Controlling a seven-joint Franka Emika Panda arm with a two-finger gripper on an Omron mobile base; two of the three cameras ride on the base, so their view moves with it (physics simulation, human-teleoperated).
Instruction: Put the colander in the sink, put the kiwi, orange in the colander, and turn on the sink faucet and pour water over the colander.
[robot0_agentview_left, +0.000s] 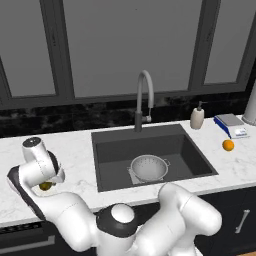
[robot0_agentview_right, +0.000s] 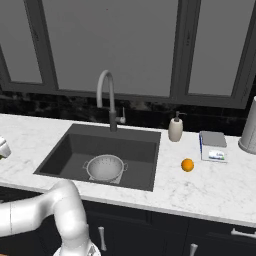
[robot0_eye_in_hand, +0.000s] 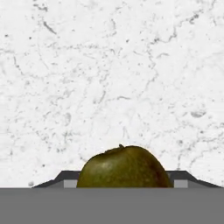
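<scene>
White marble counter, orange, kiwi, soap dispenser

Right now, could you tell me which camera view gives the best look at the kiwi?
The hand view: the kiwi sits large between the gripper finger tips, above marble counter. In the left base view just a sliver peeks from under the hand.

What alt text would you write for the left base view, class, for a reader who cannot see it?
A white robot arm reaches down to a kiwi on the marble counter left of a dark sink. A metal colander sits in the sink below the arched faucet, and an orange lies on the counter to the right.
</scene>
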